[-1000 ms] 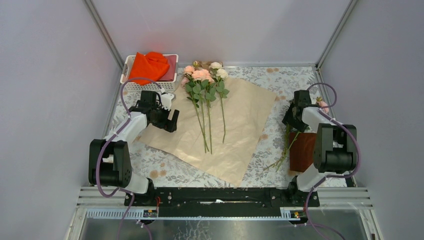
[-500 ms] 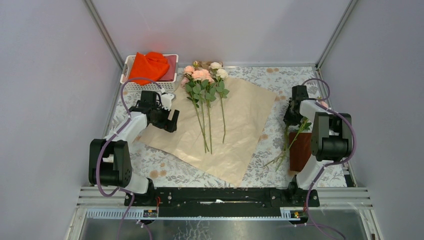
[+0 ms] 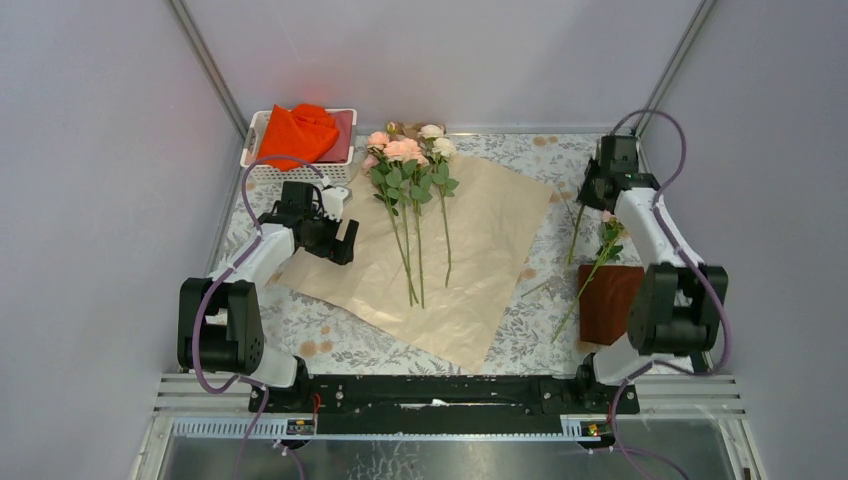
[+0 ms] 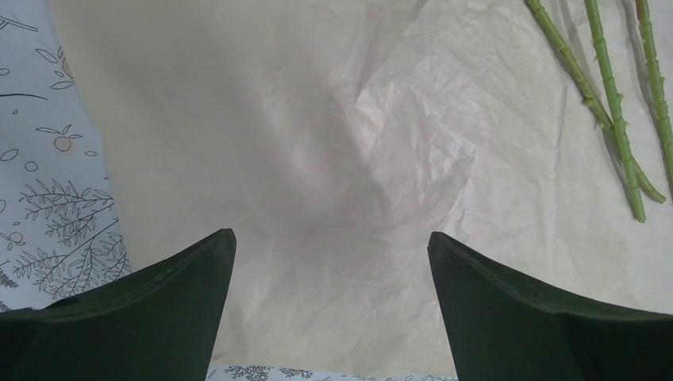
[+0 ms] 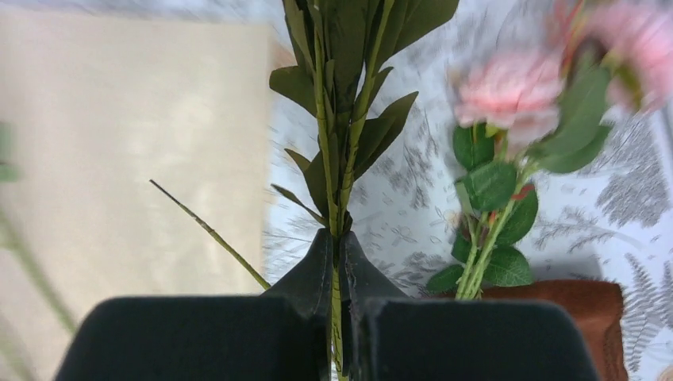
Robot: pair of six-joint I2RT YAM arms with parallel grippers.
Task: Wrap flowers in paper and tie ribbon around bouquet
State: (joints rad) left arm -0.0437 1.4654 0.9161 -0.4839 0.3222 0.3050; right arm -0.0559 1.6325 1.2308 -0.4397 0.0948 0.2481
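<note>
Paper (image 4: 341, 135): thin, matt, creased. L gripper (image 4: 332, 234) fingers (image 4: 143, 317): dk matt plastic. Basket (image 3: 255, 140): plastic lattice. Flowers (image 3: 405, 182): stems smooth, nubbed.

No legible text, label or brand anywhere, seemingly.

Paper (image 3: 470, 270): peach-tan sheet, lying flat, unwrapped, turned corner-on, lightly creased. Flowers (image 3: 408, 152): main bunch loose and untied. Pink, peach and cream blooms sit on the sheet, at its far corner, with leaves just below them. Thin green stems lie side by side on the sheet, running toward near side, ends about mid-sheet. More stems right of paper, off sheet: leafy stem (image 5: 340, 159) pinched in right gripper (image 5: 337, 248), pink-bloomed stem (image 5: 508, 91) just beside it, blurred.
</note>
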